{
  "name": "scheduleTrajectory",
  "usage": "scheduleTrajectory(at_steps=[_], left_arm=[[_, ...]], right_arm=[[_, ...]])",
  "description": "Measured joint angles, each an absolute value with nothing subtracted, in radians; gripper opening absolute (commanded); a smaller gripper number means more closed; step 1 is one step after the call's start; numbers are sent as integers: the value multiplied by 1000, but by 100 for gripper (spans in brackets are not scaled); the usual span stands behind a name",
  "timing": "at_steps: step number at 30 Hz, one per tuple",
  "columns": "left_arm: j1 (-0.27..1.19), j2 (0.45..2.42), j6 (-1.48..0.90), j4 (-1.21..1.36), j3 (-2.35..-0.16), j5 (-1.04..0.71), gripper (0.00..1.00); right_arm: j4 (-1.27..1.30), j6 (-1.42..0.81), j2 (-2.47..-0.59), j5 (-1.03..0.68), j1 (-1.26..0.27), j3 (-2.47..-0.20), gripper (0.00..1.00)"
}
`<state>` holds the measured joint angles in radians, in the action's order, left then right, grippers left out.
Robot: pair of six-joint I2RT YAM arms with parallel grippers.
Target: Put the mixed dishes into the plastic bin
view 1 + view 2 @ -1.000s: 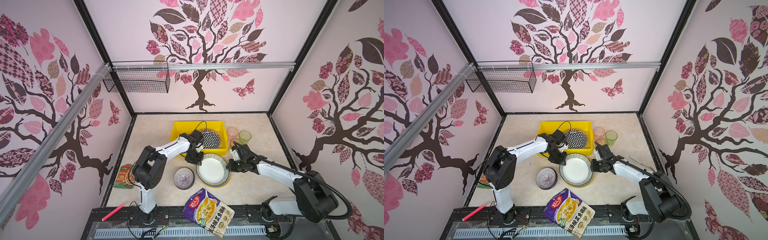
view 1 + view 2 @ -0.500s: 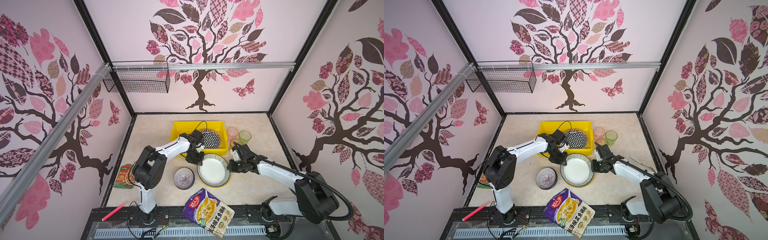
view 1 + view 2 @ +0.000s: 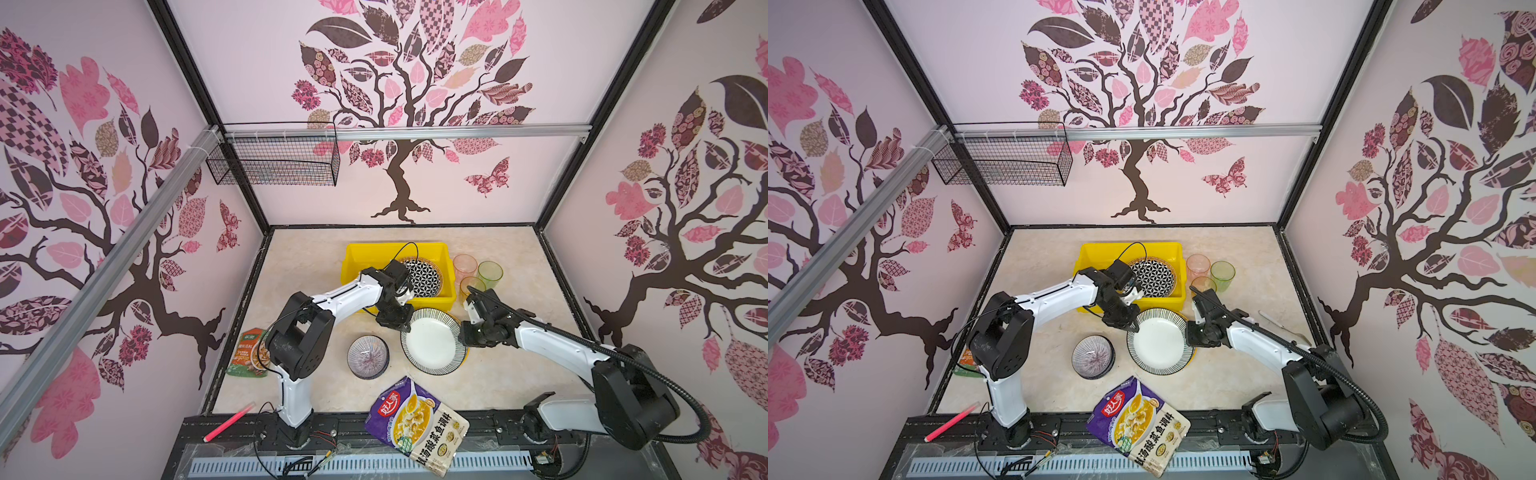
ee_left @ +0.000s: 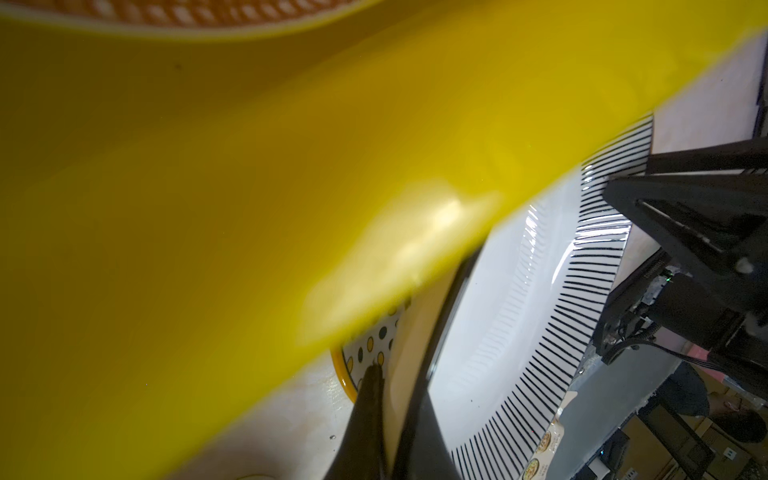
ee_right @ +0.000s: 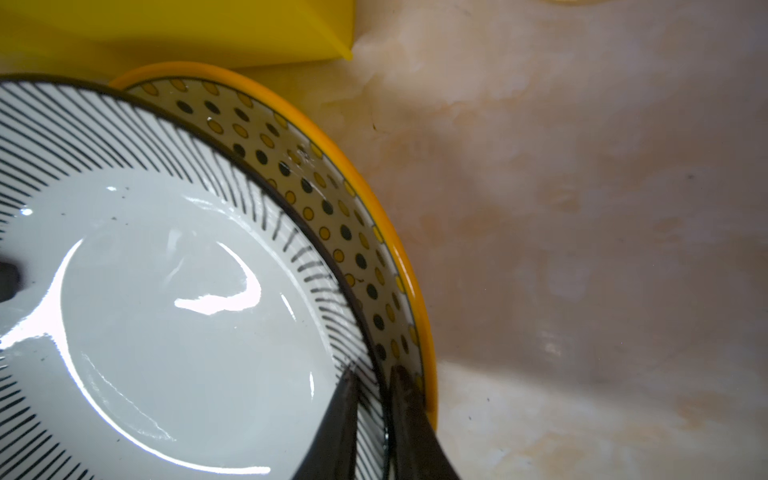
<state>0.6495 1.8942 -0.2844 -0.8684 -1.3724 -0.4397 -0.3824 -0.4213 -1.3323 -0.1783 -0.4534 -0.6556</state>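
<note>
Just beside the yellow bin [image 3: 354, 266], my left gripper [image 3: 404, 328] pinches the striped plate [image 3: 432, 345] by its rim; my right gripper [image 3: 461, 337] straddles the opposite rim, and I cannot tell whether it grips.

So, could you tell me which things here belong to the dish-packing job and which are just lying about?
Job: yellow bin, geometric plate, striped plate, dotted plate, lined bowl, pink tumbler, green tumbler, amber tumbler.
Lying about: purple pouch, seasoning packet, wire basket, pink stick.
</note>
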Motion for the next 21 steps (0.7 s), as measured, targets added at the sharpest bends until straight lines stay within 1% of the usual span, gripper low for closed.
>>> scheduleTrajectory(at_steps=[4,11,14,21], left_arm=[[653,1894,-285,-865,-1372,-440,0],[653,1894,-287,-860,-1372,-439,0],[652,1894,-288,-859,-1372,-440,0],[630,1894,-288,-857,-1372,-448,0]], right_arm=[[-385,-418,-1332,-184,-455,-656,31],[-389,-418,-1306,-192,-456,-669,39],[-392,-418,-1279,-191,-456,-669,41],[-394,-418,-1217,-190,-456,-683,42]])
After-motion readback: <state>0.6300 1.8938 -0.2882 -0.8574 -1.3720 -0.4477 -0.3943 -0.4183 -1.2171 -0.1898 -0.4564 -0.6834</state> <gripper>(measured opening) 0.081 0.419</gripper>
